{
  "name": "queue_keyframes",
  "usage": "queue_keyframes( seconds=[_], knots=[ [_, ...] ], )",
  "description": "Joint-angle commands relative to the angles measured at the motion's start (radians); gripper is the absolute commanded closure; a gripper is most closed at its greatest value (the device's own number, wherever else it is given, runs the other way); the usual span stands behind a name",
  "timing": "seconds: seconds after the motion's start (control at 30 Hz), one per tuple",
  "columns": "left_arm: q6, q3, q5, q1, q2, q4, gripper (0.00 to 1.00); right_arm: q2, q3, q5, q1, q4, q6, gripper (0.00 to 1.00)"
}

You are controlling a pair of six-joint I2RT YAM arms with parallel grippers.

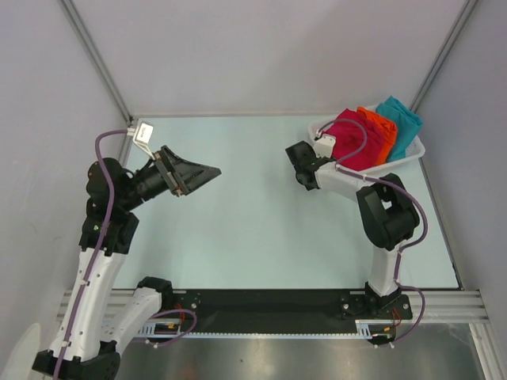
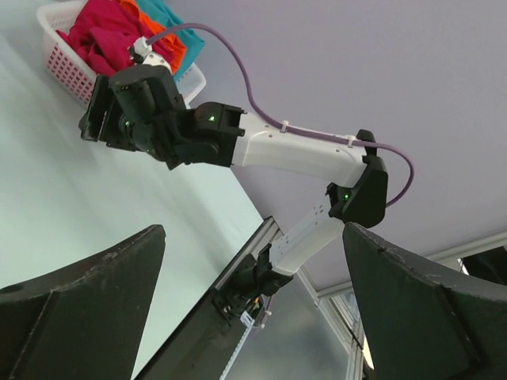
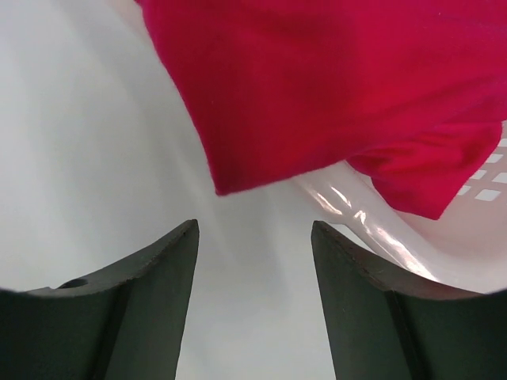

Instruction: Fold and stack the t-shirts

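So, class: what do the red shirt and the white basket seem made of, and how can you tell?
Red shirt: soft matte cloth, possibly cotton knit; it drapes over the rim, no shine. Basket: glossy white plastic, it seems; bright highlights on its smooth rim, moulded slots in its wall.

The red shirt (image 3: pixel 333 87) runs off the top and right edges of the right wrist view, and the basket (image 3: pixel 380 233) under it is cut by the right edge. From above, shirts hide all but the basket's rim, and the right arm (image 1: pixel 348 176) overlaps its left end. The left wrist view clips the basket at the top edge. There the teal shirt (image 2: pixel 178 24) in it is half hidden behind the orange shirt (image 2: pixel 162 43).
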Motion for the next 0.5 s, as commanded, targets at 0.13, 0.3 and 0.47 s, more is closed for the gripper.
queue_keyframes(
  seconds=[0.13,0.3,0.47],
  knots=[
    [0.069,-0.045,0.029,0.006,0.018,0.036,0.0,0.016,-0.004,0.005,-0.089,-0.033,0.058,0.34],
    [0.074,-0.068,0.029,0.008,0.027,0.045,0.0,-0.039,-0.081,0.008,-0.108,-0.03,0.101,0.34],
    [0.074,-0.077,0.033,0.008,0.029,0.051,0.0,-0.077,-0.128,0.025,-0.106,-0.062,0.11,0.34]
  ],
)
